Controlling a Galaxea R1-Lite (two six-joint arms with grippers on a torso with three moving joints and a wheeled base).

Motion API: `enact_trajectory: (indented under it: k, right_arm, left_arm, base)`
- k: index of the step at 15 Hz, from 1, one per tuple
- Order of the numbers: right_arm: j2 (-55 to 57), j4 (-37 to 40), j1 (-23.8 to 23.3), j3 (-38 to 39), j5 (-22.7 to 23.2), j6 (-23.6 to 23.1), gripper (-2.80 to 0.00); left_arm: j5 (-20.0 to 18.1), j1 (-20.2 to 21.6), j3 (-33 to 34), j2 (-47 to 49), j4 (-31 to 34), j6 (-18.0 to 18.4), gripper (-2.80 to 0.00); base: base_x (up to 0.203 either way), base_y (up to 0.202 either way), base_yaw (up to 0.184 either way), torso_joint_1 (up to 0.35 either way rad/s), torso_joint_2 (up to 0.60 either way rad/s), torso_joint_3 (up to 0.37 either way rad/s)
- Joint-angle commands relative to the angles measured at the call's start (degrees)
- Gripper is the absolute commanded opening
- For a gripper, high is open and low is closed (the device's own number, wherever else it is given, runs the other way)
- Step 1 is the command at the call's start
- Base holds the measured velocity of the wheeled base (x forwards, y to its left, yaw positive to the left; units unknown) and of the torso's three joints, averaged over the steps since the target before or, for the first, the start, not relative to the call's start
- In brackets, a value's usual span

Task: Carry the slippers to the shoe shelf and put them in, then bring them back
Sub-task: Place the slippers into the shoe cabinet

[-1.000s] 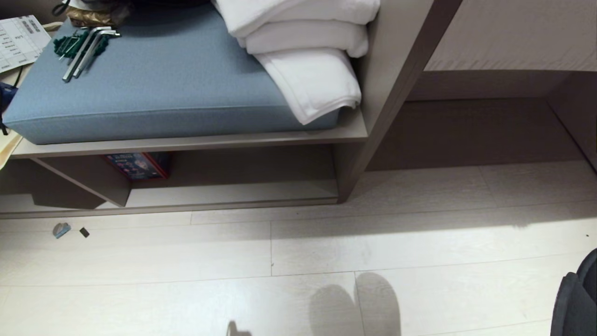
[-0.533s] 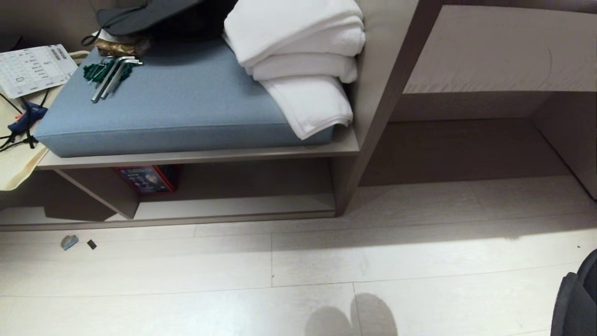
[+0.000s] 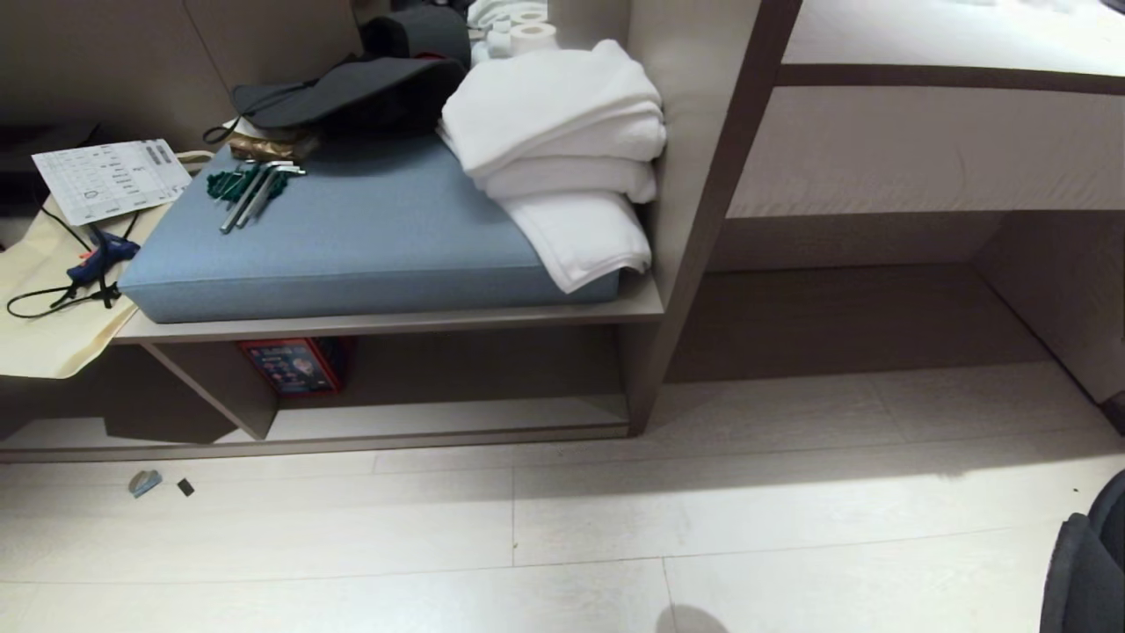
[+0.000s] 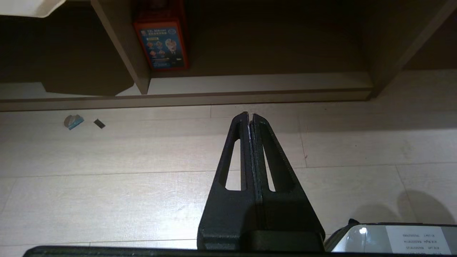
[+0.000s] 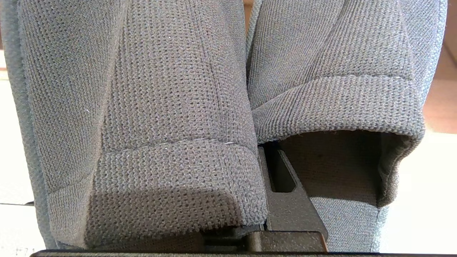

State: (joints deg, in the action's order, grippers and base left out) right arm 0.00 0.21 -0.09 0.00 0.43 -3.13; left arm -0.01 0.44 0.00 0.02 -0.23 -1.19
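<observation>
The right wrist view is filled by the two dark grey knitted slippers, one (image 5: 142, 125) beside the other (image 5: 339, 71). My right gripper (image 5: 262, 153) is shut on them where their inner edges meet. One black finger (image 5: 289, 207) reaches into the open mouth of the second slipper; the other finger is hidden under fabric. The shoe shelf (image 3: 457, 413) is the low taupe cubby under the bench, with an upright divider (image 3: 220, 396) and a pale base board (image 4: 257, 84). My left gripper (image 4: 249, 115) hangs shut and empty over the pale floor in front of it.
A blue cushion (image 3: 352, 237) on the bench carries folded white towels (image 3: 562, 158), hex keys (image 3: 250, 186) and a dark cap (image 3: 352, 88). A red box (image 3: 294, 365) stands in the cubby. Small scraps (image 3: 145, 482) lie on the floor. A dark shape (image 3: 1085, 563) sits at the lower right edge.
The whole head view has slid downward as the camera lifted: more of the bench top and back wall shows, less floor. Nothing in the scene itself has moved.
</observation>
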Motion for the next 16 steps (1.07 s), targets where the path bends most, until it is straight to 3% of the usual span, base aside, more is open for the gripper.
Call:
enact_trajectory:
  k: [1,16]
  right_arm:
    - [0.09,-0.03,0.00,0.09,0.01,-0.01,-2.80]
    - [0.09,-0.03,0.00,0.09,0.01,-0.03,-2.80]
  left_arm:
    - [0.01,0.00,0.00,0.06,-0.03,-0.04,-2.80]
    - [0.01,0.01,0.00,0.06,-0.03,-0.04,-2.80]
  base:
    - [0.000,0.000,0.000,-0.001,0.00,0.201]
    - [0.000,0.000,0.000,0.003,0.00,0.201]
